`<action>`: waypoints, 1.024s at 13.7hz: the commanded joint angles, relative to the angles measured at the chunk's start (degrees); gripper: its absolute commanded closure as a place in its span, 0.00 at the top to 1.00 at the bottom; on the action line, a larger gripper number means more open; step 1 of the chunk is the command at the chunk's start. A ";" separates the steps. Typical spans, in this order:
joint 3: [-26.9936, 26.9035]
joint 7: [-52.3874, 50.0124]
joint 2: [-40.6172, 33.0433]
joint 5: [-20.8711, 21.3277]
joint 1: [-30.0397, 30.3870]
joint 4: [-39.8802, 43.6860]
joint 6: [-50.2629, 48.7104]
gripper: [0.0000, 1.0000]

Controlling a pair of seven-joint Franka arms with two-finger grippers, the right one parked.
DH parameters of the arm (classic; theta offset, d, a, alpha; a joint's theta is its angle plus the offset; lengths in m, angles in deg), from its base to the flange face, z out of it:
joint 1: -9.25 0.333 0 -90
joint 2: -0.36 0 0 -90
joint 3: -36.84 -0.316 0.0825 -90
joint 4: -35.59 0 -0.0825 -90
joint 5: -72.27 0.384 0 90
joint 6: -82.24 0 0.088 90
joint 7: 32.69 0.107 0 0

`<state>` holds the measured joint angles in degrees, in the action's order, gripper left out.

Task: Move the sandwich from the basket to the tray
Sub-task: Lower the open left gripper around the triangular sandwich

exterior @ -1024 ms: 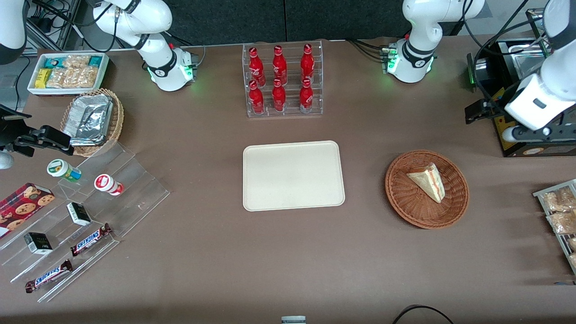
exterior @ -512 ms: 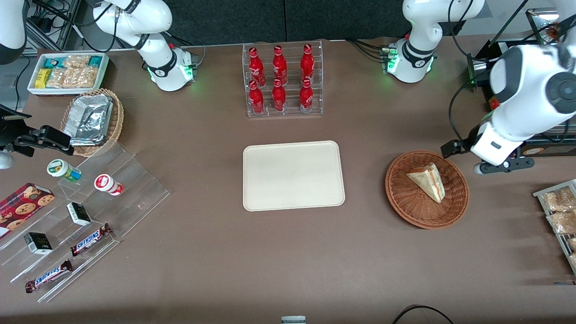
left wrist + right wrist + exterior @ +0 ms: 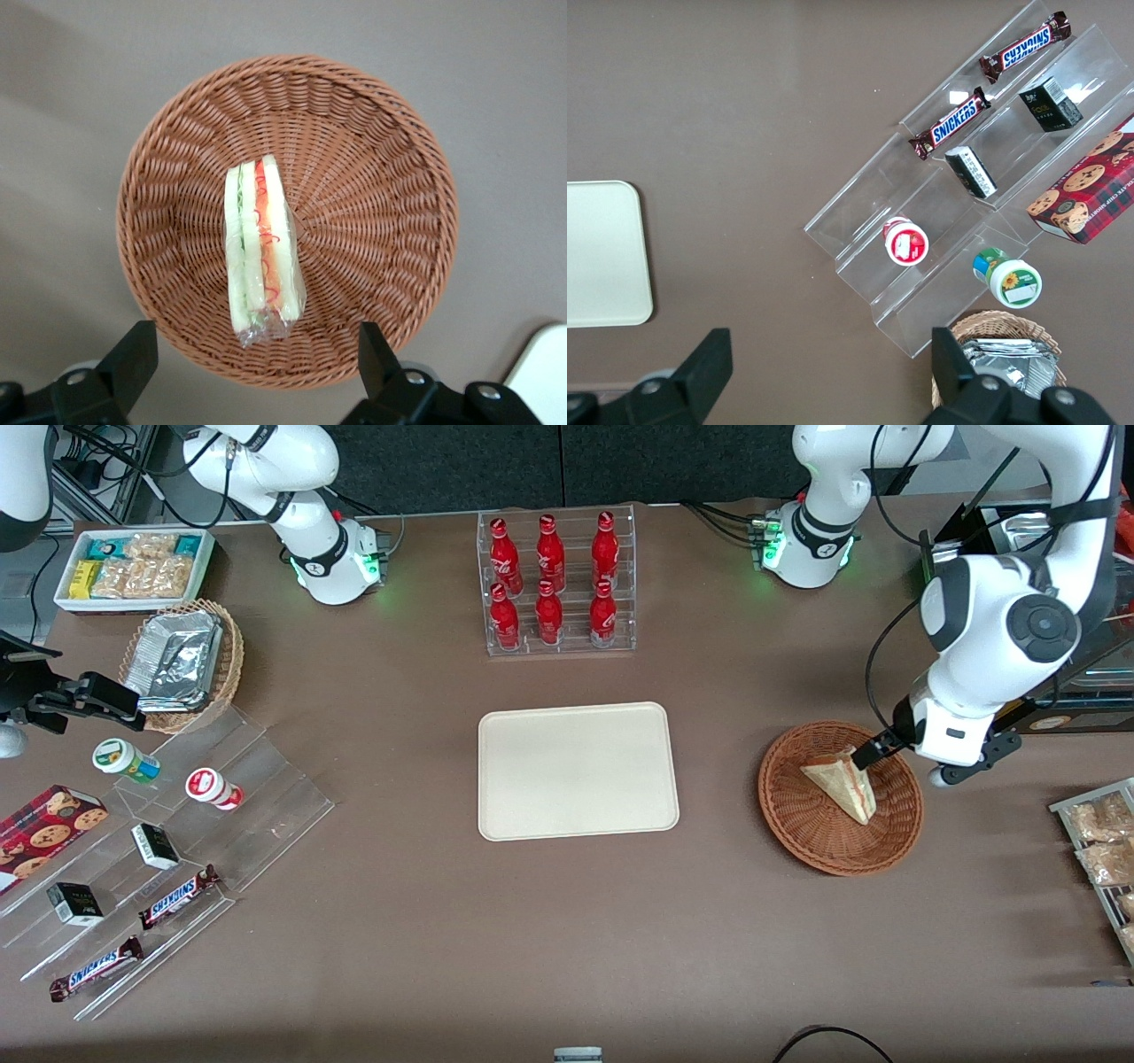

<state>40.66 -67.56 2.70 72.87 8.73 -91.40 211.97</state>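
Note:
The sandwich (image 3: 842,782) (image 3: 260,248), a plastic-wrapped wedge with red and green filling, lies in the reddish-brown wicker basket (image 3: 797,824) (image 3: 372,177). My left gripper (image 3: 899,766) (image 3: 255,359) hangs above the basket, over its rim on the working arm's end. It is open wide and holds nothing; its fingers (image 3: 133,359) are still well above the basket and the sandwich. The cream tray (image 3: 576,771) (image 3: 545,372) (image 3: 602,257) lies bare at the table's middle, beside the basket toward the parked arm's end.
A clear rack of red bottles (image 3: 558,584) stands farther from the camera than the tray. A black appliance (image 3: 1063,691) and a rack of bagged snacks (image 3: 1103,850) flank the basket at the working arm's end. A stepped acrylic shelf (image 3: 177,841) sits at the parked arm's end.
The left arm has swung in from the working arm's end of the table and now has its gripper over the basket's rim. Sandwich, basket and tray have not moved.

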 commanded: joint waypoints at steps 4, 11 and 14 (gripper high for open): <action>-0.13 -4.41 4.41 -0.07 -0.63 -4.32 10.34 1.00; -0.13 -5.90 9.08 -0.86 -0.28 -7.13 16.06 0.79; -0.13 -7.93 9.43 -0.77 -0.19 -7.31 16.16 0.03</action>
<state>40.65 -74.23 12.56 72.63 8.67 -97.85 226.96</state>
